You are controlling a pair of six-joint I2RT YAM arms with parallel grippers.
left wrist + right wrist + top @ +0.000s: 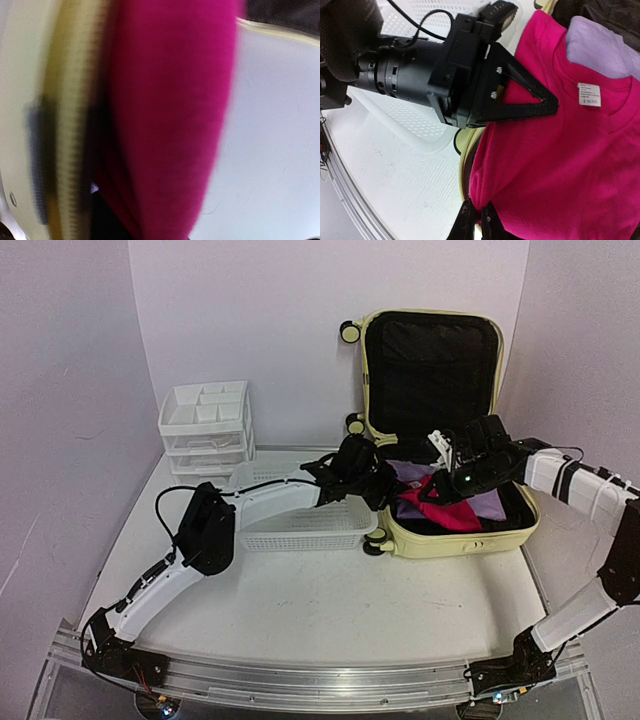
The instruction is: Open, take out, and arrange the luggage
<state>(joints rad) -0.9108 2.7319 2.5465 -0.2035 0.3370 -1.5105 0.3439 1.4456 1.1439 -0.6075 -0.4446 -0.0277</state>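
Open luggage (452, 538) at 2 o'clock on table (300, 610), lid (430, 360) upright. Pink shirt (560, 165) inside; right gripper (477, 221) pinches its edge, fingers cut off. Left gripper (554, 105) clenched atop shirt, any hold on cloth unclear; its wrist view all blur.

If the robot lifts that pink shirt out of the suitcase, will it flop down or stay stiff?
Probably floppy: the pink shirt is soft cloth that folds and wrinkles where it lies in the suitcase. It likely weighs little, since the thin left fingers pinch just a bit of it. It may tug along the purple cloth it overlaps.
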